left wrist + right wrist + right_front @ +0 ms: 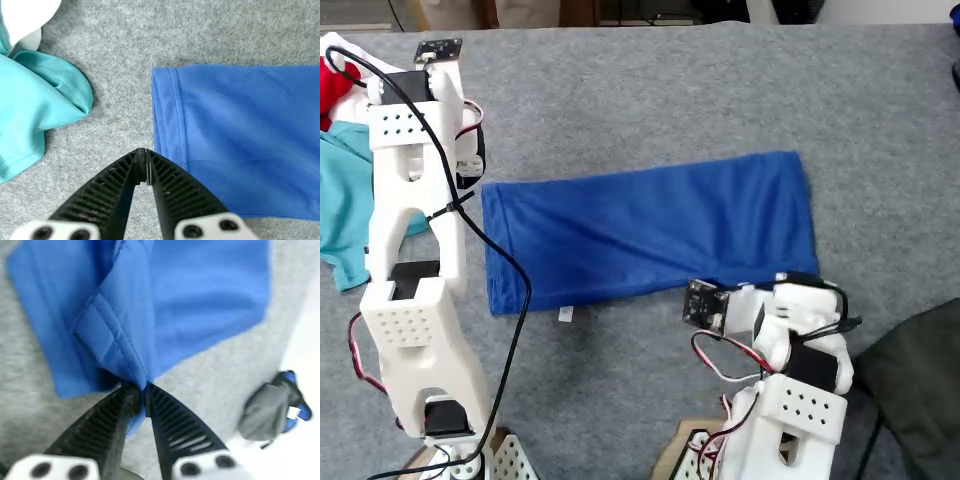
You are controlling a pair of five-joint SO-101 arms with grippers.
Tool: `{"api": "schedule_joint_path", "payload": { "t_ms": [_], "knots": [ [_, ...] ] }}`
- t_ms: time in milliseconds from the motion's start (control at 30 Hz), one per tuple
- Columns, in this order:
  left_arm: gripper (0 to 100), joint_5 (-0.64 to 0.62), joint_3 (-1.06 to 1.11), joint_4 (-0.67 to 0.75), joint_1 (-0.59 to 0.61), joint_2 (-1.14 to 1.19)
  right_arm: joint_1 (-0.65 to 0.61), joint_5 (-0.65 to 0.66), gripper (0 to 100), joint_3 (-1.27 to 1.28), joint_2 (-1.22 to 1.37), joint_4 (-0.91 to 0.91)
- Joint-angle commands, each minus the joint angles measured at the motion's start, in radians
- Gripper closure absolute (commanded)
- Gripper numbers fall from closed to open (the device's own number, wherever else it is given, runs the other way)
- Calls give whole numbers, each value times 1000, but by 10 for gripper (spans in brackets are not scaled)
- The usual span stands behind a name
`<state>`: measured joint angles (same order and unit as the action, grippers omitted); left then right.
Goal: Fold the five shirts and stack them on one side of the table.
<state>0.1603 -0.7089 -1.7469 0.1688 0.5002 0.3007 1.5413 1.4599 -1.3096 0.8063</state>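
A blue shirt (650, 235) lies folded into a long band across the middle of the grey table (650, 90). My right gripper (143, 388) is shut on a raised fold of the blue shirt (200, 295); in the high view the right gripper (785, 282) sits at the band's near right edge. Just off the hemmed left end of the blue shirt (240, 135), my left gripper (143, 156) is shut with nothing in it. In the high view the left gripper (470, 180) sits beside that end.
A teal shirt (340, 200) (35, 105) lies crumpled at the left edge, with a red shirt (332, 85) and a white cloth (345, 50) behind it. A dark shirt (915, 380) lies at the near right. A white tag (565, 315) pokes out under the band.
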Motion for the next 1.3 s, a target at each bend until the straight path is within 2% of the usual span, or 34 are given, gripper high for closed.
{"api": "schedule_joint_path", "payload": {
  "t_ms": [0,300,433,633,733,933,1067,1267],
  "knots": [
    [981,3,-2,-12,11,-65,-35,-8,994,-84,-1,-26],
    [981,5,-2,-12,12,-67,-96,-9,994,-82,8,-123],
    [981,5,25,-12,12,-67,-114,-46,994,-131,99,-146],
    [981,3,52,-12,29,-67,-147,-178,994,-363,447,-130],
    [981,6,52,-12,43,-67,-147,-226,994,-536,645,-66],
    [981,8,55,-12,64,-67,-145,-284,994,-835,949,-12],
    [981,8,52,-12,66,-67,-147,-293,993,-917,1056,-2],
    [981,8,48,-12,57,-67,-183,-292,864,-943,1061,124]
  ]
}}
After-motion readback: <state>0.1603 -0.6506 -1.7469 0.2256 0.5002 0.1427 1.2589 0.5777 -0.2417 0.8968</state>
